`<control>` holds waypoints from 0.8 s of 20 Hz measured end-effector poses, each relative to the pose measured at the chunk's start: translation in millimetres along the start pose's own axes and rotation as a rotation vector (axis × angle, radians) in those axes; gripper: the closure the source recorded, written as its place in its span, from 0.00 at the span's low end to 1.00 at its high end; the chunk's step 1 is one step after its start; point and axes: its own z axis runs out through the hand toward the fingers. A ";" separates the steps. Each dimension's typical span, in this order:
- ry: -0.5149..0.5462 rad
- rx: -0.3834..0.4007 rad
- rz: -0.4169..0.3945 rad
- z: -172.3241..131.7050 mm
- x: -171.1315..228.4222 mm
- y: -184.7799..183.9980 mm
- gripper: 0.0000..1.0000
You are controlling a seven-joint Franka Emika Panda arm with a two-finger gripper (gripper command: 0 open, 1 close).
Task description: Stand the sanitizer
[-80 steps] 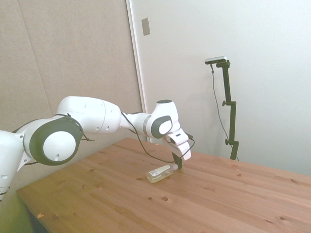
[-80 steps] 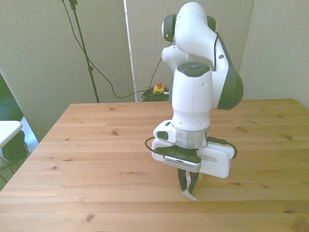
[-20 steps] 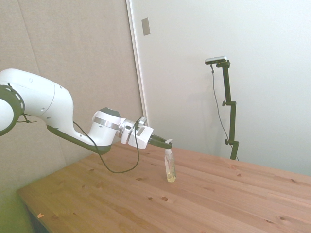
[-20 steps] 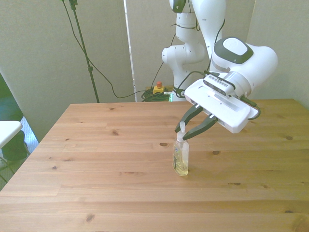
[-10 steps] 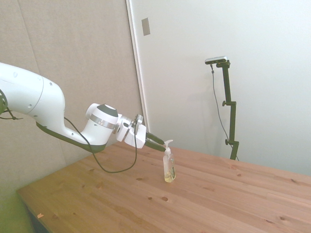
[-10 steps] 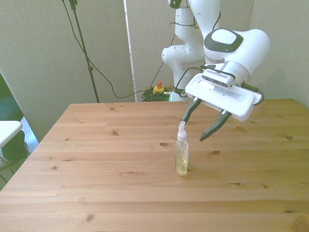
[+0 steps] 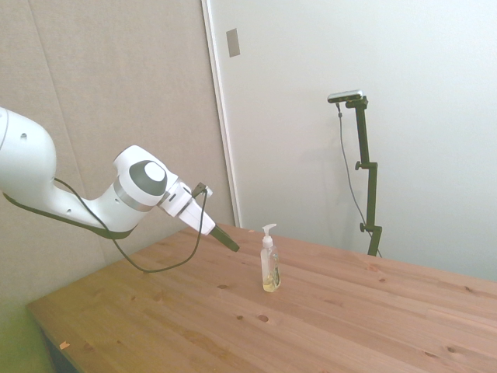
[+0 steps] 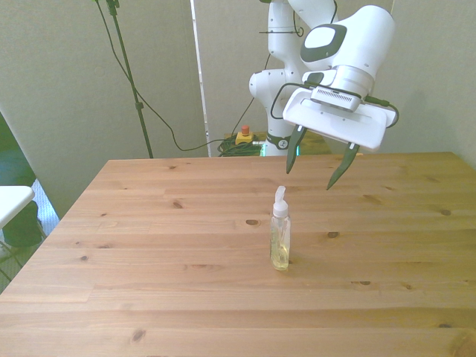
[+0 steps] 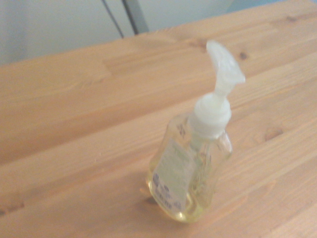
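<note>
One wooden table. One white arm, raised above far half. One gripper: jaws spread wide, holding nothing, clear of bottle. One sanitizer upright mid-table, pump top up.

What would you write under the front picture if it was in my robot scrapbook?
The sanitizer stands upright on the wooden table while the open gripper hovers above and behind it.
</note>
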 end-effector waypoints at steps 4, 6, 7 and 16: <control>-0.108 -0.023 -0.127 -2.8 14.6 22.1 0.00; -0.163 -0.031 -0.194 -6.3 24.7 28.5 0.00; -0.193 -0.043 -0.231 -8.1 30.8 32.3 0.00; -0.398 -0.054 -0.496 -22.7 70.0 61.6 0.00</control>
